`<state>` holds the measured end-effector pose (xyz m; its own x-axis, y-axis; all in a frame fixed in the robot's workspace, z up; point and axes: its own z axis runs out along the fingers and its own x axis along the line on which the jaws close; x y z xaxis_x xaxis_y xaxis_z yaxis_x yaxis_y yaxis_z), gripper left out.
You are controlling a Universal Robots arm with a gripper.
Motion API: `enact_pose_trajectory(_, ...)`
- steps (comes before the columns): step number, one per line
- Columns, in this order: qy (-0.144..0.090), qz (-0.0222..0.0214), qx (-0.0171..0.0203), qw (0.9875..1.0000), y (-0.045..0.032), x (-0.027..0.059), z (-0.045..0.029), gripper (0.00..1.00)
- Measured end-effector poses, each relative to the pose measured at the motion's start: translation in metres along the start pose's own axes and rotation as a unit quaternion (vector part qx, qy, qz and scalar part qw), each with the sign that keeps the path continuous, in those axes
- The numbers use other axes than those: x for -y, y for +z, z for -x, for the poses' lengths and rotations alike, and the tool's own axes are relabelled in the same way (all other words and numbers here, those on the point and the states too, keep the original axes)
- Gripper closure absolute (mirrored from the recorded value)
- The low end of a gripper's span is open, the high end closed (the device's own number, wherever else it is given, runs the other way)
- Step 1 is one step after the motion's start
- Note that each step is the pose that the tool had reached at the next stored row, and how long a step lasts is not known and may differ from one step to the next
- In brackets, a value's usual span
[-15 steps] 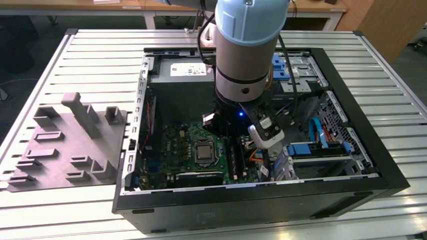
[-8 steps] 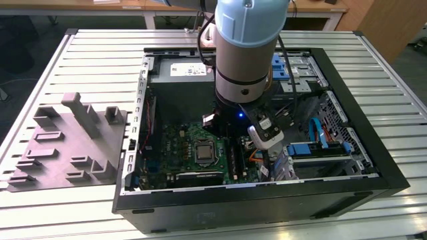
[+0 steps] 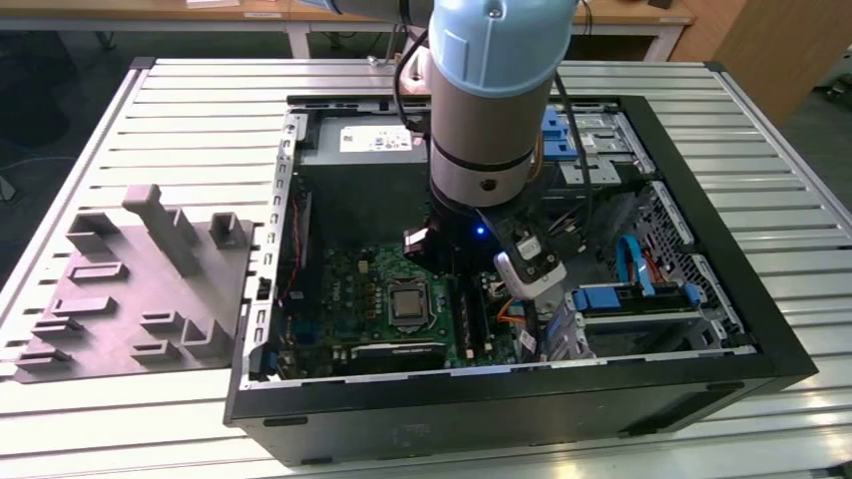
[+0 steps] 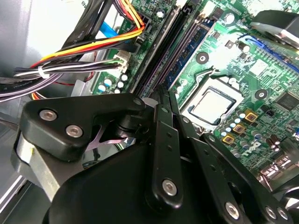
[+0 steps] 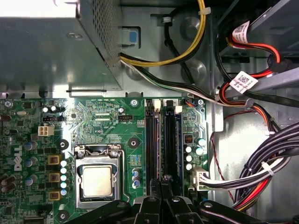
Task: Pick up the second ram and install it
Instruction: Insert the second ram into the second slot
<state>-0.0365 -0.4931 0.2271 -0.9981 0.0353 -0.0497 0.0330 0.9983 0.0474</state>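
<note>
Starting at nine o'clock in the exterior view: grey moulded tray (image 3: 134, 289) on the slatted table (image 3: 745, 110), well apart from the action. On to the centre: open computer case (image 3: 533, 419), arm reaching down inside over the motherboard (image 3: 353, 284). Out at three o'clock, blue drive cage (image 3: 626, 297).

Into the second wrist view: gripper (image 4: 164, 91) right at the black memory slots (image 4: 170, 44), jaws pressed together, nothing seen pinched between them. And there, the second ram (image 4: 189, 53), upright in a slot just beside the black ones, on the side of the processor (image 4: 210, 106). Cable bundle (image 4: 70, 70) close by on the far side.

Looks like the install step, picking done, seating under way or nearly finished. No telling about the end latches. Calls for a straight, even press along the board's top edge, clear of those cables.
</note>
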Motion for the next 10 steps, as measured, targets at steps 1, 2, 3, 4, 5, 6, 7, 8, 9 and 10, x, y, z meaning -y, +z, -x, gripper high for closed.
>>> enact_pose_trajectory(1, 0.0, -0.0001, 0.0, 1.0, 0.0, 0.0, 0.0, 0.89)
enact_pose_trajectory(2, 0.0, -0.0001, 0.0, 1.0, 0.0, 0.0, 0.0, 0.89)
enact_pose_trajectory(3, 0.0, -0.0001, 0.0, 1.0, -0.0001, 0.0, 0.0, 0.89)
enact_pose_trajectory(4, 0.0, -0.0001, 0.0, 1.0, 0.0, 0.0, 0.0, 0.89)
enact_pose_trajectory(5, 0.0, -0.0001, 0.0, 1.0, 0.0, 0.0, 0.0, 0.89)
enact_pose_trajectory(6, 0.0, -0.0001, 0.0, 1.0, 0.0, 0.0, 0.0, 0.89)
enact_pose_trajectory(7, 0.0, -0.0001, 0.0, 1.0, 0.0, 0.0, 0.0, 0.89)
enact_pose_trajectory(8, 0.0, 0.0001, 0.0, 1.0, 0.0, 0.0, 0.0, 0.89)
enact_pose_trajectory(9, 0.0, 0.0003, 0.0, 1.0, 0.0, 0.0, 0.0, 0.89)
enact_pose_trajectory(10, 0.0, 0.0006, 0.0, 1.0, 0.0, 0.0, 0.0, 0.89)
